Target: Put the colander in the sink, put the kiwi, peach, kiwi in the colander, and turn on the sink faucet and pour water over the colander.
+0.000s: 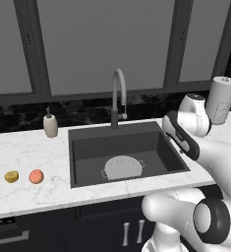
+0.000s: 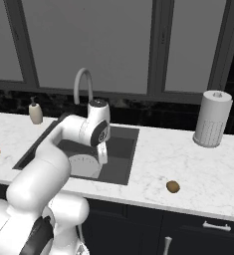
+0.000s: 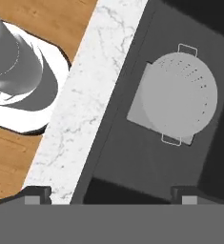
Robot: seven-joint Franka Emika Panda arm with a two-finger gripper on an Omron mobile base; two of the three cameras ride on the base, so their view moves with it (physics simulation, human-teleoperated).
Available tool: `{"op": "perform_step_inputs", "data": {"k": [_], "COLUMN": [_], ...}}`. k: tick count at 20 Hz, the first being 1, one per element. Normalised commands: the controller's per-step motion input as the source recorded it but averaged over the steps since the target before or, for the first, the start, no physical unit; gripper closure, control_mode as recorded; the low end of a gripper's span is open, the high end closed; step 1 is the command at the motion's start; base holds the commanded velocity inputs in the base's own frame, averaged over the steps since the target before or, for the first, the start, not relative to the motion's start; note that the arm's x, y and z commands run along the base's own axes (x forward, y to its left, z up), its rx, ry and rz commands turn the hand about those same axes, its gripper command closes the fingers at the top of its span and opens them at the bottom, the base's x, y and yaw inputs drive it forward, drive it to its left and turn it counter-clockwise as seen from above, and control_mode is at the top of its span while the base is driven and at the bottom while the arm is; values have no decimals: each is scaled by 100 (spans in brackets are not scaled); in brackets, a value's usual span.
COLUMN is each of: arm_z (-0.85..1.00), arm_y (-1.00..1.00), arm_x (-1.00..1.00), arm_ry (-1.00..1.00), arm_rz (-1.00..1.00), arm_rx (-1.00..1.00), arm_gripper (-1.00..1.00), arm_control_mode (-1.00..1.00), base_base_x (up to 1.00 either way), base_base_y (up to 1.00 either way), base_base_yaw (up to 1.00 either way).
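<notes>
From the dull olive-yellow kiwi point(image 1: 11, 176) and the small orange-pink peach point(image 1: 36, 176) at nine o'clock, carry each fruit rightward to the perforated pale grey colander point(image 1: 123, 168) resting in the dark rectangular sink point(image 1: 87, 140), lowering your released, empty two-finger gripper point(image 3: 111, 193) squarely before closing.

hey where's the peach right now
The peach sits on the white marble counter left of the sink in the left base view, right beside a duller yellow fruit and not yet in the colander.
</notes>
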Motion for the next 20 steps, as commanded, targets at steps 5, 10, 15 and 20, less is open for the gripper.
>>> {"op": "perform_step_inputs", "data": {"k": [5,10,15,20], "arm_z": [1,0,0,-2], "arm_y": [-54,-77,-98,-88], "arm_x": [0,-10,-31,-40], "arm_ry": [12,7,3,0], "arm_rz": [-82,-68,-56,-50], "arm_rx": [2,0,0,0], "arm_gripper": [-100,-100,-100,-100], "arm_control_mode": [-100,-100,-100,-100], "base_base_x": [0,0,0,0], "base_base_y": [0,0,0,0], "base_base_yaw": [0,0,0,0]}}
